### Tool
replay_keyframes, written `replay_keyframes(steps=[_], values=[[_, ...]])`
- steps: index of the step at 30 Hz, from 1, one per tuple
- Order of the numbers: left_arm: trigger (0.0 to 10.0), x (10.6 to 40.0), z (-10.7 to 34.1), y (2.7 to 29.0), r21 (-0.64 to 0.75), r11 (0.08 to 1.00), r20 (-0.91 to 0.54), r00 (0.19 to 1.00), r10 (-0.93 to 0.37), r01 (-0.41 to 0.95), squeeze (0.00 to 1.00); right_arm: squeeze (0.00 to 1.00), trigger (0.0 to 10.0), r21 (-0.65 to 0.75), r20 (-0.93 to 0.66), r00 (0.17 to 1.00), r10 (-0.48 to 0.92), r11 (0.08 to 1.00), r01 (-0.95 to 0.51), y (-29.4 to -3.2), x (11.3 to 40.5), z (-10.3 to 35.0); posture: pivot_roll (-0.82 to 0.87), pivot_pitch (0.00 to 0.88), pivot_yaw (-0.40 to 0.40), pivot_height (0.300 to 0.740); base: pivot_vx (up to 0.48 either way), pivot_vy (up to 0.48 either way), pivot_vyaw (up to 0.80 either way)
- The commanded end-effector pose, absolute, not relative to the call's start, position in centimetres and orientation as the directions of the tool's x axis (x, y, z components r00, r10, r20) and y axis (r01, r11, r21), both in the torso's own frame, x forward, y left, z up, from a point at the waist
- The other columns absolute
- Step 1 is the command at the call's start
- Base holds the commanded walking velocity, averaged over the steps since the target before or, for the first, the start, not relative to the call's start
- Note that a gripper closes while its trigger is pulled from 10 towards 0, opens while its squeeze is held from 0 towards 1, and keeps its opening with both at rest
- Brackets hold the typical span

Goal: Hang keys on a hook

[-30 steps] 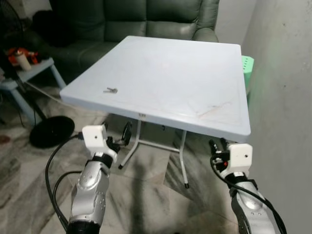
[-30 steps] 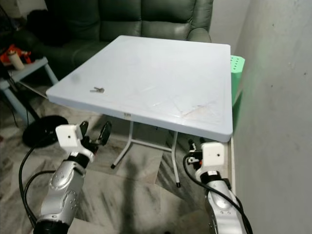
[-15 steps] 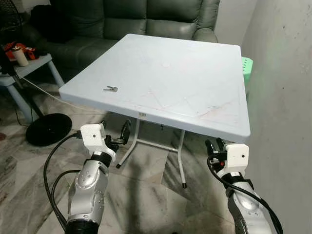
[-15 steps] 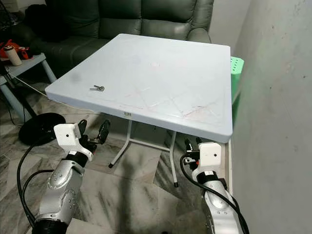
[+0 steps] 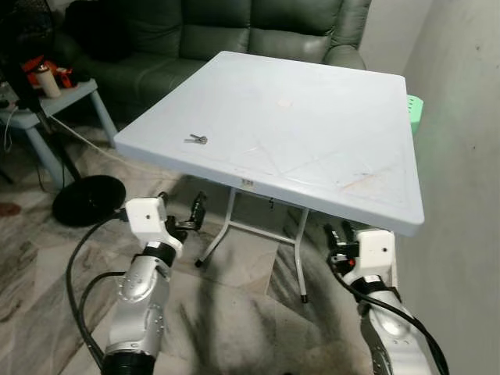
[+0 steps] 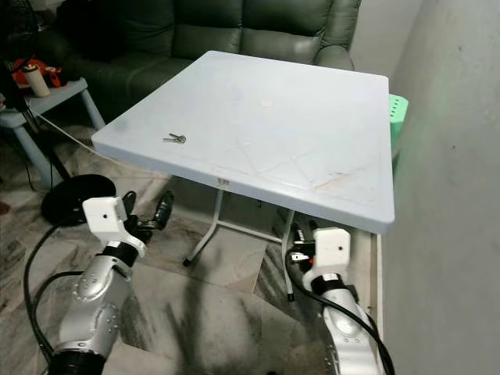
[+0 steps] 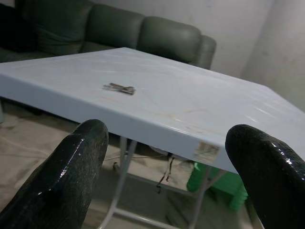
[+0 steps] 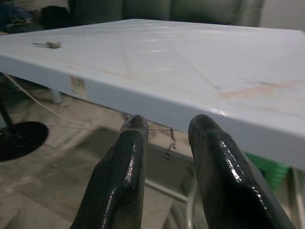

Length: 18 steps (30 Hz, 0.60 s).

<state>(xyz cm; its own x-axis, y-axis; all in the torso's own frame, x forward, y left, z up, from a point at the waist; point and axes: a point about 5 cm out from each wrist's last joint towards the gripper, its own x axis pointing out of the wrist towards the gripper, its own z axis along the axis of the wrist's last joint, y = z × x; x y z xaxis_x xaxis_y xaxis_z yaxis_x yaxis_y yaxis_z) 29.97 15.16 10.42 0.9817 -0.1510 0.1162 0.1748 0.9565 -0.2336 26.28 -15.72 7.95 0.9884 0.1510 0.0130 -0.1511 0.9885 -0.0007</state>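
**Zero contact so far: keys on table, both grippers in front of the edge**

One small set of keys (image 5: 197, 140) lies flat on the white folding table (image 5: 312, 117), near the table's left edge on the robot's side and well apart from anything else on the top. No hook is visible in any view, so I can't tell where the hang target is.

Left gripper (image 5: 181, 212): held in front of and a little above the table's near edge, fingers spread wide, nothing between them. Its wrist view looks up across the tabletop with the keys left of centre, just beyond the left finger's tip.

Right gripper (image 8: 167, 157): also in front of the near edge, toward the table's right side, fingers close together with a narrow gap, holding nothing. Well apart from the keys.

Judgement: task is at the approach stage; the pickup hasn't started. The left arm is the obvious candidate.

Risks from here:
- Left gripper sits in front of the table lip. Reaching forward too low could hit the edge.
- Keys are thin and flat on a smooth, hard top. Long fingers will likely slide over them or push them along rather than pinch.
- Keys are near the edge, so a push toward it could drop them to the marble floor (image 5: 234, 312).
- Cable (image 5: 78, 273) looping from the left arm could snag during the lift.
- Hook location unknown, so the robot may have to walk or turn while carrying; a weak pinch may lose the keys.
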Motion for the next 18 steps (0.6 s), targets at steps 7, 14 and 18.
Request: replay_keyframes(steps=[7,14,18], values=[[10.0,29.99,10.22,14.69,-0.238,0.953,0.101,0.980,-0.169,0.189,0.00,0.00,10.0,-0.004,0.017,0.991,0.135,0.991,-0.135,-16.26,26.12,8.07,-0.07,0.020,-0.010,0.732,0.000,0.000,0.00],[10.0,30.00,10.20,14.66,-0.240,0.952,0.098,0.981,-0.170,0.189,0.00,0.00,10.0,-0.003,0.013,0.991,0.136,0.991,-0.136,-16.27,26.04,8.01,-0.07,0.022,-0.009,0.732,0.000,0.422,0.00],[10.0,30.02,10.19,14.66,-0.241,0.952,0.098,0.981,-0.170,0.189,0.00,0.00,10.0,-0.002,0.013,0.990,0.138,0.990,-0.138,-16.22,26.04,8.01,-0.07,0.021,-0.009,0.732,0.000,0.411,0.00]])
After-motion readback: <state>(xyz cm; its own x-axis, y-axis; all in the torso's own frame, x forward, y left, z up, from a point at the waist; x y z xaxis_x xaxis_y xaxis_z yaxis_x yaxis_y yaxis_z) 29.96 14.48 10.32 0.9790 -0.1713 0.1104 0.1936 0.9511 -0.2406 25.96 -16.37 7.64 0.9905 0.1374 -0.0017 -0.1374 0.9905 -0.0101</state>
